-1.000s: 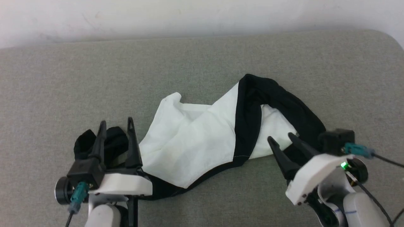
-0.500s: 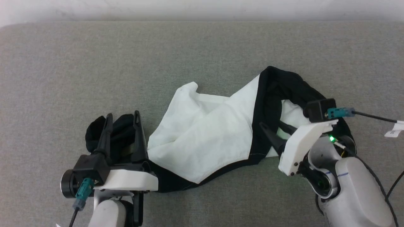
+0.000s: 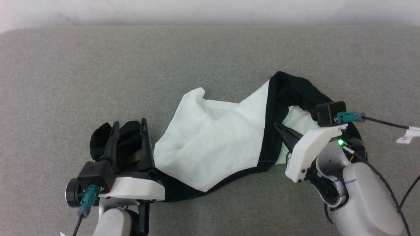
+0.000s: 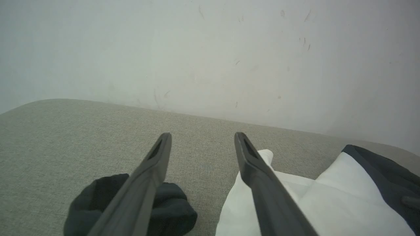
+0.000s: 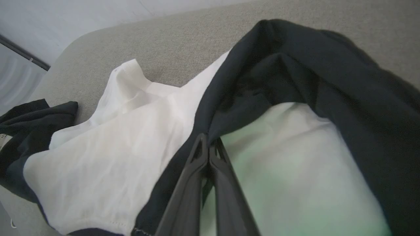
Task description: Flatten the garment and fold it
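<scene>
The garment [image 3: 213, 144] is looking soft, light and thin; the right gripper [image 3: 277, 126] is pinching its black edge, the left gripper [image 3: 129, 122] is hanging spread.

Left gripper [image 4: 202, 135] gapes over the garment [image 4: 331, 196] — black bunch, white cloth — seemingly touching neither

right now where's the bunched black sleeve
The bunched black sleeve lies lower left in the head view, under the open left claw, beside the shirt's white body.
</scene>
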